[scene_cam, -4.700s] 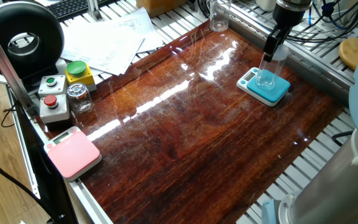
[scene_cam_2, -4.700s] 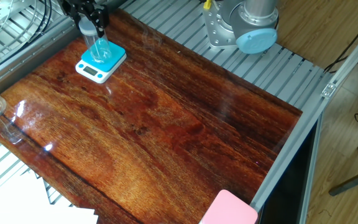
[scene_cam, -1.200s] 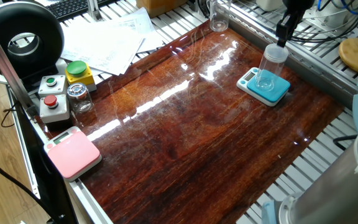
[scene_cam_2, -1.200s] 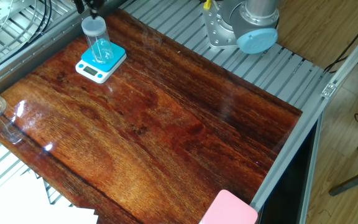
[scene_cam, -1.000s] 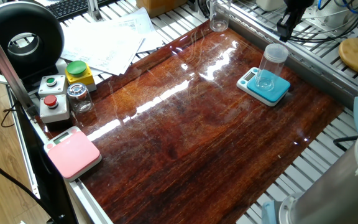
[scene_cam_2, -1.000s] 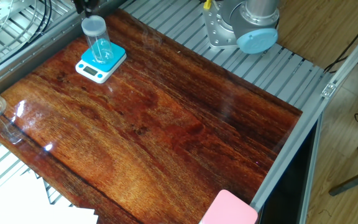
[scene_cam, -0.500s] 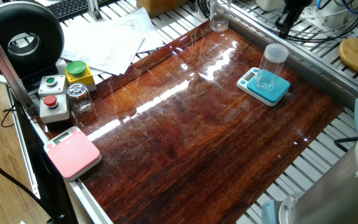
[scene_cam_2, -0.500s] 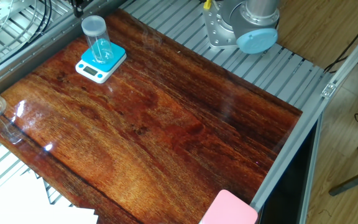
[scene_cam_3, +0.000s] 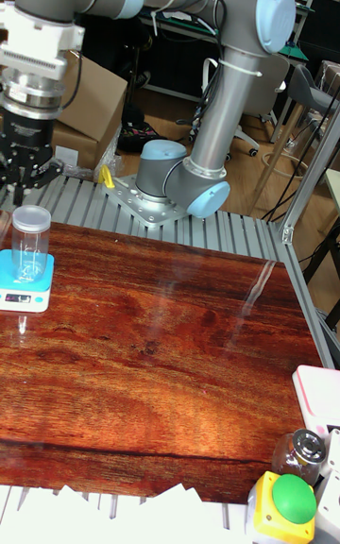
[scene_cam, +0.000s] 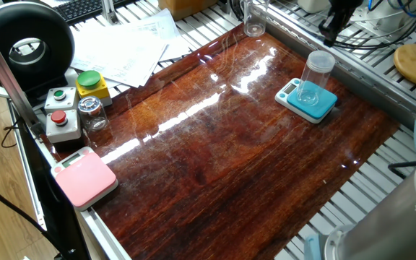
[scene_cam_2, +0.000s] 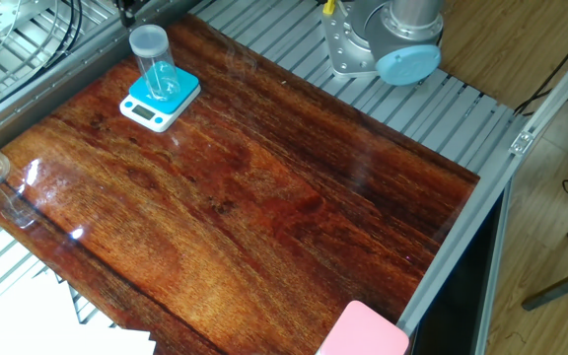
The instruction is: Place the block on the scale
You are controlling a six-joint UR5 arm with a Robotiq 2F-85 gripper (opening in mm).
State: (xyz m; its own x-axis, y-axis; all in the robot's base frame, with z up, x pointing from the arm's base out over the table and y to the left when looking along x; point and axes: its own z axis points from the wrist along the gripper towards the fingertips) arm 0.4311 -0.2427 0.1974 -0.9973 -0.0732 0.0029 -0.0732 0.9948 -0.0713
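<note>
Block (scene_cam: 315, 74) stands upright on the scale (scene_cam: 308, 102), long axis vertical, frosted top uppermost, its base resting on the teal platform and nothing else touching it. In the tall fixed view the same clear cylinder (scene_cam_3: 30, 242) sits on the scale (scene_cam_3: 25, 284) just below and slightly forward of the claw (scene_cam_3: 31, 183). The claw hangs above the block, apart from it, holding nothing; its dark fingers point downward and look spread, though the gap between them is hard to read in this view. In one fixed view the claw (scene_cam: 330, 27) is only partly in frame at the top edge, up and behind the block. In the other fixed view the block (scene_cam_2: 152, 62) and the scale (scene_cam_2: 160, 99) show near the far corner of the tabletop (scene_cam_2: 264, 207).

The scale's white display strip faces away from the claw, toward the middle of the tabletop; no digits can be read on it. No brand or label can be made out on the block.

Well away from the claw, at the opposite end of the tabletop, lie a pink scale (scene_cam: 84, 178), a small glass jar with a metal lid (scene_cam: 92, 113), and a button box (scene_cam: 62, 115) with green and red buttons.
</note>
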